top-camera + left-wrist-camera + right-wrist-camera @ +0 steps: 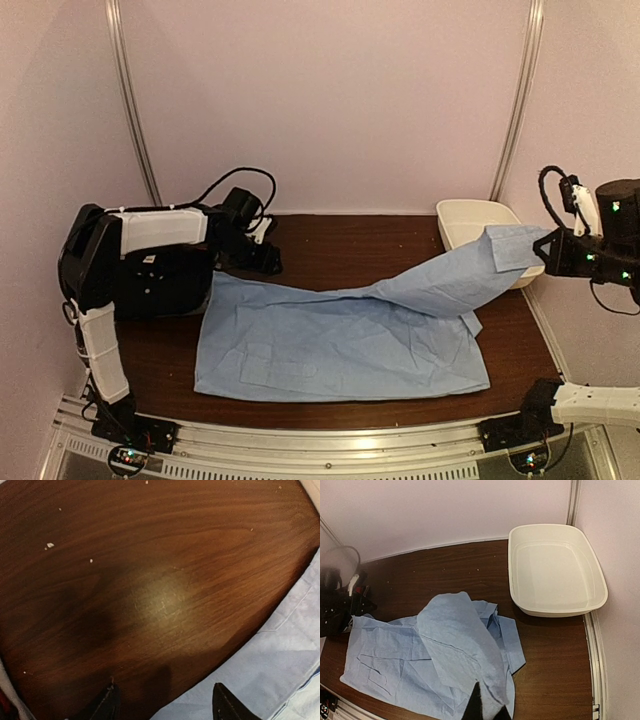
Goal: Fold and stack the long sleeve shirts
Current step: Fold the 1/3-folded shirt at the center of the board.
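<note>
A light blue long sleeve shirt (340,345) lies spread flat across the brown table (340,250). One sleeve (450,280) is lifted and stretched up to the right. My right gripper (548,250) is shut on the sleeve's cuff end, high over the table's right edge. In the right wrist view the sleeve (455,635) hangs from the shut right gripper (489,705) down onto the shirt (395,665). My left gripper (265,262) hovers open at the shirt's far left corner. In the left wrist view the left gripper (165,687) holds nothing, above the shirt's edge (270,670) and bare wood.
A white oval plastic tub (445,215) stands at the table's far right corner, partly behind the raised sleeve; its rim (560,613) shows in the right wrist view. Cables trail behind the left arm (150,260). Pale walls enclose the table.
</note>
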`<state>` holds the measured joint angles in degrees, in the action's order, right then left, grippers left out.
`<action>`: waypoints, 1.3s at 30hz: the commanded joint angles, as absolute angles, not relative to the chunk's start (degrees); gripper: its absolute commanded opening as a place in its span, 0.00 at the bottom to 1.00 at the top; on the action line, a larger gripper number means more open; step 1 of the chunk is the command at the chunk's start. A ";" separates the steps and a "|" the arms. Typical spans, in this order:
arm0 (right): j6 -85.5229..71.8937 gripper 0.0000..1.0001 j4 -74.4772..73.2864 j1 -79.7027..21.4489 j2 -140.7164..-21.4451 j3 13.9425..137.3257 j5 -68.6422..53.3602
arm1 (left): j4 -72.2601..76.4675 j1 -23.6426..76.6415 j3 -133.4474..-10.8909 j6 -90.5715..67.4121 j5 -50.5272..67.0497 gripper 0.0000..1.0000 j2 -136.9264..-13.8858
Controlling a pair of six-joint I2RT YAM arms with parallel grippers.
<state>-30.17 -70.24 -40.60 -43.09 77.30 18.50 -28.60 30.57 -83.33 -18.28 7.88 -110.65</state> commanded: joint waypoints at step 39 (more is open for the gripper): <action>-24.95 0.00 -64.99 -40.65 -45.35 68.34 14.17 | -21.46 38.04 -55.90 -24.95 -7.37 0.64 -94.46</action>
<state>-26.22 -67.46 -40.60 -44.69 69.04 14.66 -23.83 38.30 -56.88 -24.21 -5.26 -97.17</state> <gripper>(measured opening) 0.015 0.622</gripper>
